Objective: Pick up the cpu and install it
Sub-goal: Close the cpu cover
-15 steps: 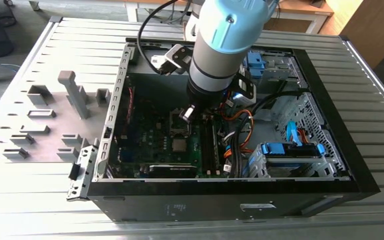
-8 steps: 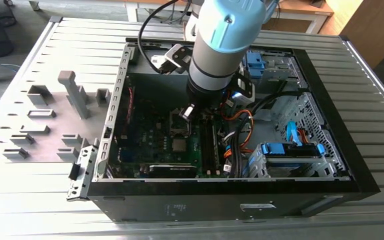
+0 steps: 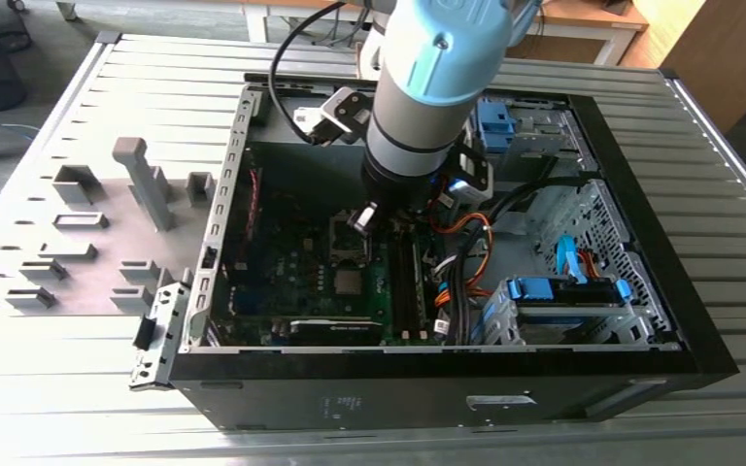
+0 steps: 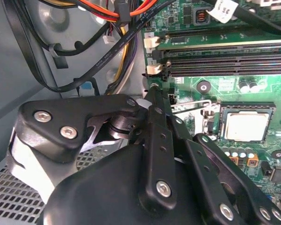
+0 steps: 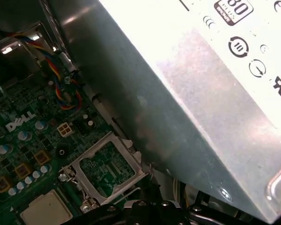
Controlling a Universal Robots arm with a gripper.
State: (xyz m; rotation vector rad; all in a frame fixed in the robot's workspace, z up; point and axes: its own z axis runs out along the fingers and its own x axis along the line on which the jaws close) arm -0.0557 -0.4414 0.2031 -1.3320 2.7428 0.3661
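The cpu (image 4: 246,125) is a small silvery square lying flat in the dark socket frame on the green motherboard (image 4: 215,86). In the first wrist view the cpu (image 5: 47,208) lies next to the raised metal socket cover (image 5: 105,168), which stands open. From the exterior view the cpu (image 3: 347,282) shows near the middle of the board inside the open computer case (image 3: 451,374). My gripper (image 3: 365,218) hangs inside the case just above and behind the socket. Its black linkage (image 4: 154,140) is apart from the cpu, and nothing shows in its grasp.
A grey power-supply box (image 5: 201,93) stands close beside the socket. Memory slots (image 4: 225,61) and bundles of black, orange and yellow cables (image 4: 98,51) surround the gripper. Grey holder blocks (image 3: 140,180) stand on the table at the exterior view's left, outside the case.
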